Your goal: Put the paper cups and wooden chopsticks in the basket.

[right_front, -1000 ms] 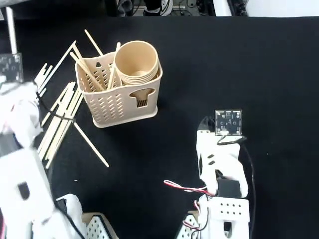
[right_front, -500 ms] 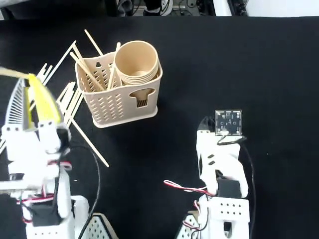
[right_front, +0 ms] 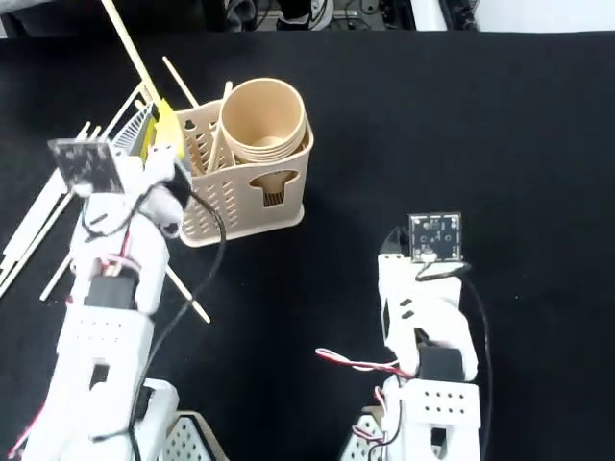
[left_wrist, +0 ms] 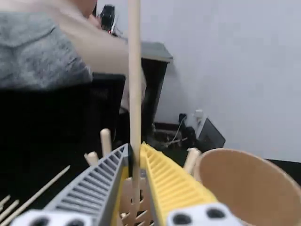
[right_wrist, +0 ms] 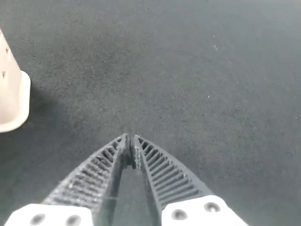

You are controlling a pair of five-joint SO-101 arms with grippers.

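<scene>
one chopstick [left_wrist: 134, 70] is clamped near-upright in the left gripper [left_wrist: 134, 153] over the basket [right_front: 231, 206] rim, apparently for an end-first drop beside the nested paper cups [right_front: 262, 120], while loose chopsticks [right_front: 38, 226] lie alongside and the right gripper [right_wrist: 130, 141] rests closed, empty.

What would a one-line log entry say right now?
left gripper: shut on chopstick, at basket | right gripper: shut, empty | cups: in basket | loose chopsticks: on table

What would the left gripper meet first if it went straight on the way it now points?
Most likely the upright chopsticks in the basket, whose ends show beyond the left gripper and its held chopstick; depth is unclear, so it might pass over them.
</scene>
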